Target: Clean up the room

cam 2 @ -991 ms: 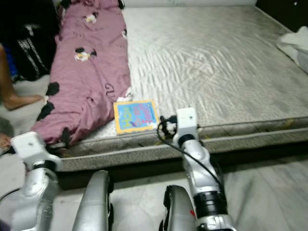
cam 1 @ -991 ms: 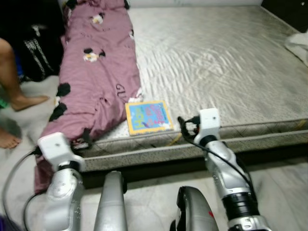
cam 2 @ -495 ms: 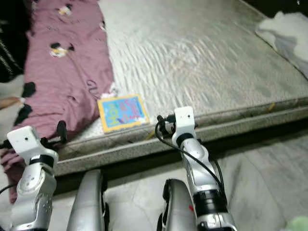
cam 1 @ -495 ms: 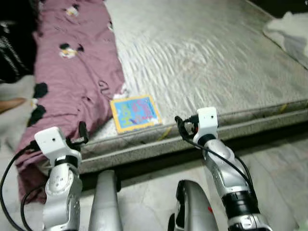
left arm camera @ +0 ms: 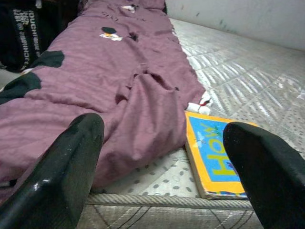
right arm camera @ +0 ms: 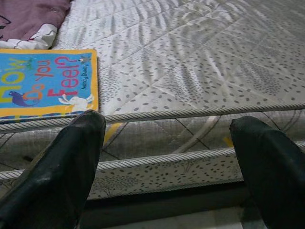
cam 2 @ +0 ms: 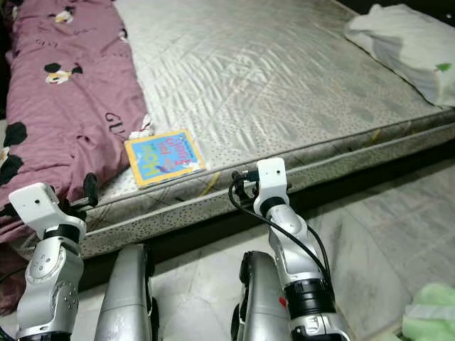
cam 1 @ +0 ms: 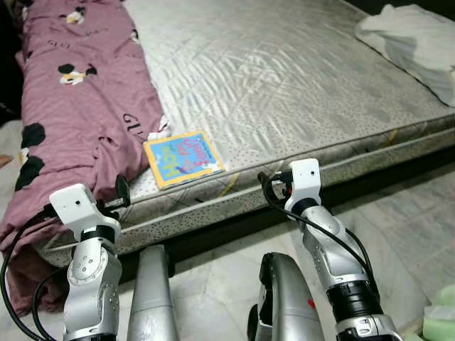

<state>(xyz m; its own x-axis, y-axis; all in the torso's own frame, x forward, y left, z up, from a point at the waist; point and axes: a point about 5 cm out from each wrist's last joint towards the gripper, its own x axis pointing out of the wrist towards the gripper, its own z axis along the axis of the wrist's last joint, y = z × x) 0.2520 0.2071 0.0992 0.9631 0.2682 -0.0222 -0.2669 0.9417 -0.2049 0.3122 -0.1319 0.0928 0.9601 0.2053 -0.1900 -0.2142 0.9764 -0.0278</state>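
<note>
Both tools gape empty, left tool (left arm camera: 157, 167) and right tool (right arm camera: 167, 162) flanking the book (cam 1: 183, 158) (likely first pickup) near the mattress (cam 1: 298, 78) edge.

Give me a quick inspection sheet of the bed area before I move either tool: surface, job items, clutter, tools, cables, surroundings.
Surface: bare grey mattress, low on the floor.
Job's things: picture book flat near the mattress's front edge; purple blanket along the robot's left side, beside the book.
Clutter: white pillow at far right corner; green item on the floor.
Grippers: left tool open, before the blanket and book; right tool open, at the mattress edge.
Cables: black cable along right forearm.
Surroundings: tiled floor.
</note>
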